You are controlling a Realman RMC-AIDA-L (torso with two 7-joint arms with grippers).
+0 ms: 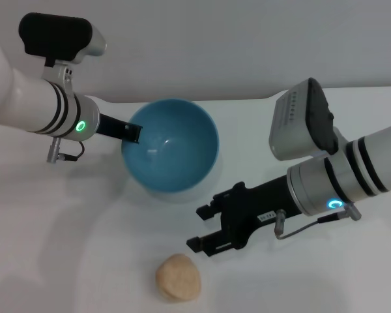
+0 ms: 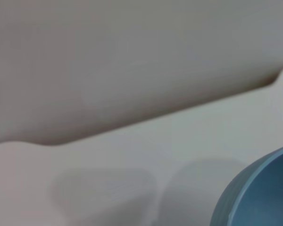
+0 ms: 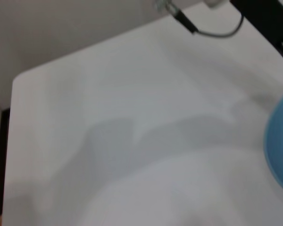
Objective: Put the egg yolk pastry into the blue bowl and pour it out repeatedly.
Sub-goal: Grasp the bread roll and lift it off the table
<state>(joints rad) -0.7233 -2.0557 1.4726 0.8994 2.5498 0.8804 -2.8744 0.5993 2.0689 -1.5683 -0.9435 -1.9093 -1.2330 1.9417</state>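
The blue bowl (image 1: 171, 146) is tilted with its opening toward me and looks empty. My left gripper (image 1: 131, 132) is shut on its left rim and holds it just above the white table. The bowl's edge also shows in the left wrist view (image 2: 259, 195) and the right wrist view (image 3: 282, 141). The egg yolk pastry (image 1: 178, 278) lies on the table near the front edge, in front of the bowl. My right gripper (image 1: 199, 228) is open and empty, just behind and to the right of the pastry, not touching it.
The white table (image 1: 65, 254) meets a grey wall behind the bowl. The table's near left corner and edge show in the right wrist view (image 3: 19, 80). Part of the left arm and its cable (image 3: 217, 32) show there too.
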